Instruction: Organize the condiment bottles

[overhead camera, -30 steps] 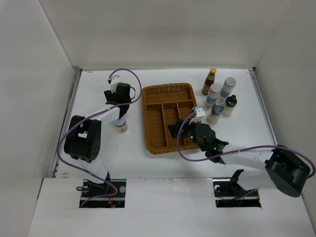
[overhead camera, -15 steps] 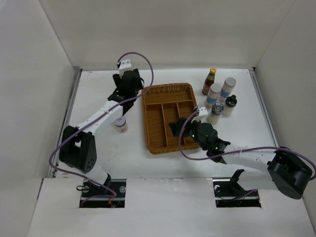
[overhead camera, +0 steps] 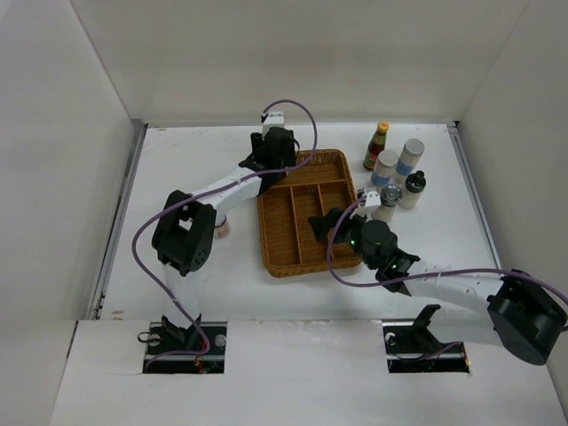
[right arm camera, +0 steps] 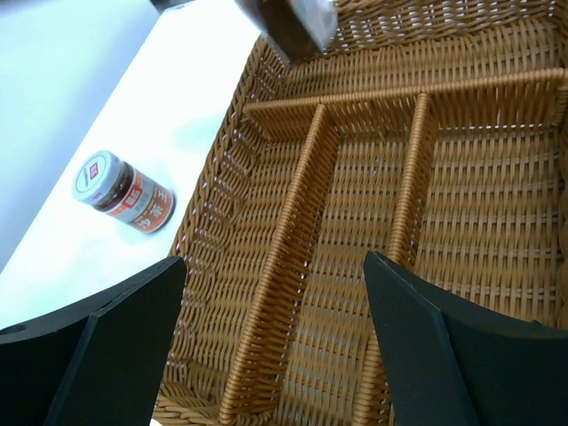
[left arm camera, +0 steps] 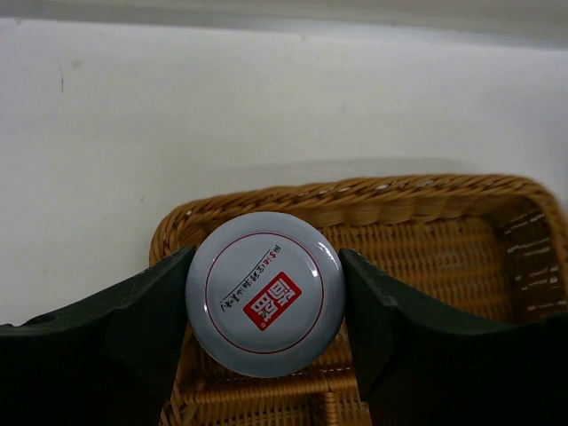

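My left gripper (overhead camera: 275,153) is shut on a short jar with a pale lid bearing a red label (left arm camera: 264,293). It holds the jar above the far left corner of the wicker tray (overhead camera: 293,266). A second short jar (overhead camera: 218,228) stands on the table left of the tray, and it also shows in the right wrist view (right arm camera: 124,191). My right gripper (overhead camera: 325,224) is open and empty over the tray's near compartments (right arm camera: 275,346). To the right of the tray stand the sauce bottle (overhead camera: 377,145), two white cylinders (overhead camera: 383,169) (overhead camera: 408,159) and two shakers, one dark-capped and one silver-lidded.
The tray has one crosswise compartment at the far end and three long ones; in the wrist views the visible ones (left arm camera: 426,257) (right arm camera: 355,222) hold nothing. White walls (overhead camera: 89,133) enclose the table on three sides. The left arm (overhead camera: 182,235) stretches across the table left of the tray.
My left gripper has carried the jar rightward from the table left of the tray to above the tray's far left corner. The right gripper has shifted slightly right.
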Tool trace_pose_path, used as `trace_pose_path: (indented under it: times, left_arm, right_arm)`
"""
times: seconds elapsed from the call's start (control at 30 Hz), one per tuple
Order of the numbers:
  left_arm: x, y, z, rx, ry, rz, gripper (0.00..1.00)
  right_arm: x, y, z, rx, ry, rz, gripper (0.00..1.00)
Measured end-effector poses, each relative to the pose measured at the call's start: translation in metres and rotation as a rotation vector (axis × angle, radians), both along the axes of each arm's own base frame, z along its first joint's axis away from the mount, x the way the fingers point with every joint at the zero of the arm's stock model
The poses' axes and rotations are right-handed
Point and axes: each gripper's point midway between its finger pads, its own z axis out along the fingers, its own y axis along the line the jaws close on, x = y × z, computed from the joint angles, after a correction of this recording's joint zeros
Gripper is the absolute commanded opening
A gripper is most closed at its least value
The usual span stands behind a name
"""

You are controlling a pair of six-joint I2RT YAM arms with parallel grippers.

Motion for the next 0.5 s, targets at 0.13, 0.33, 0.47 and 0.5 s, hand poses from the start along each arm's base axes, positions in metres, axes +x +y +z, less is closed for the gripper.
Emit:
trace_pose_path:
  times: [0.13,0.33,0.47,0.5]
  left_arm:
    - [0.0,0.008,-0.041,0.052,0.089,0.01,0.36]
    - [0.004,0.017,-0.055,0.065,0.115,0.026,0.65]
    - [0.011,0.017,-0.047,0.039,0.072,0.033,0.9]
    - [0.01,0.017,-0.044,0.033,0.058,0.033,0.92]
  right_arm:
    - [0.001,-0.001,0.002,0.006,-0.004,-0.003,0.88]
    - [0.001,-0.001,0.002,0.005,-0.003,-0.004,0.88]
    - [0.001,-0.001,0.002,0.005,-0.003,-0.004,0.89]
    - [0.001,-0.001,0.002,0.005,-0.003,-0.004,0.89]
